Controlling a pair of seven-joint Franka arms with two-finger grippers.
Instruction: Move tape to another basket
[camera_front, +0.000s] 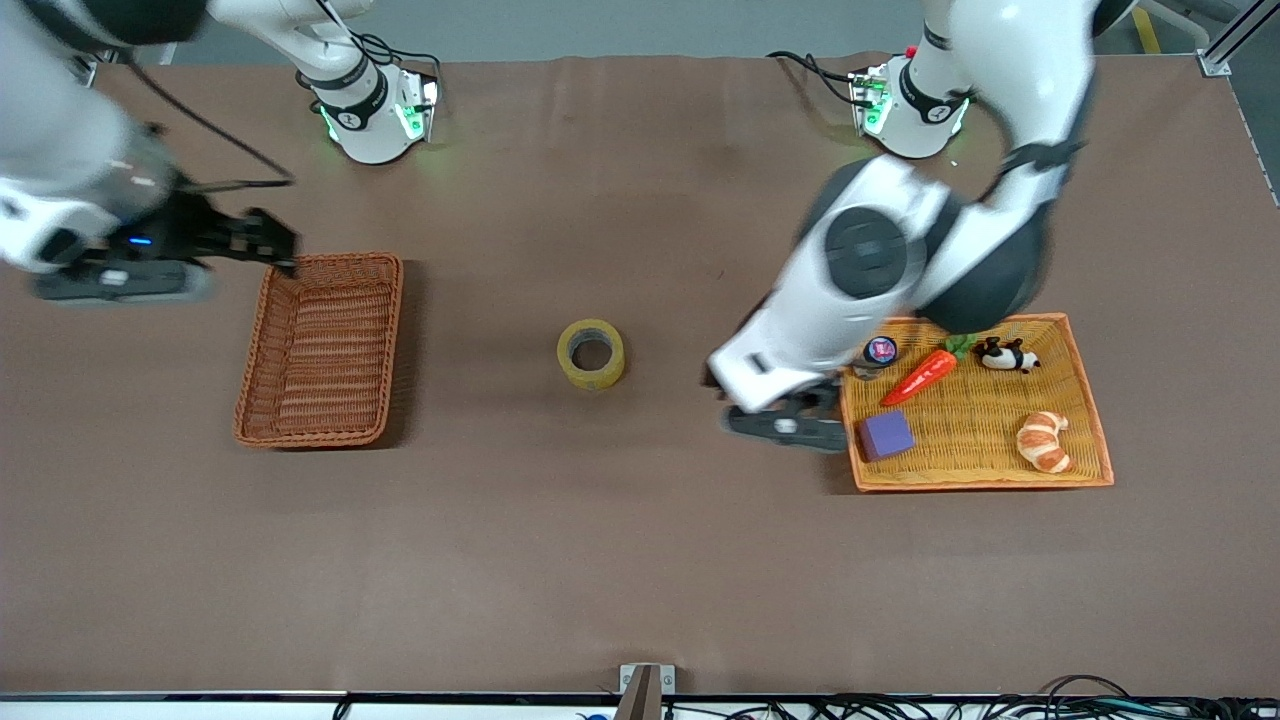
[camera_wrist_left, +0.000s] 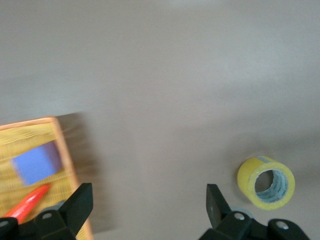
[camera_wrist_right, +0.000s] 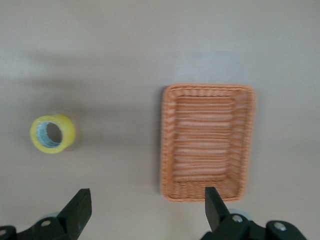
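The tape, a yellowish ring with a grey core, lies flat on the brown table between the two baskets. It also shows in the left wrist view and the right wrist view. The dark reddish-brown wicker basket stands empty toward the right arm's end, and shows in the right wrist view. My left gripper is open and empty, over the table beside the orange-yellow tray's edge, apart from the tape. My right gripper is open and empty, over the basket's corner farthest from the front camera.
The orange-yellow woven tray toward the left arm's end holds a purple block, a carrot, a croissant, a small panda toy and a round tin. The left arm's forearm hangs over its corner.
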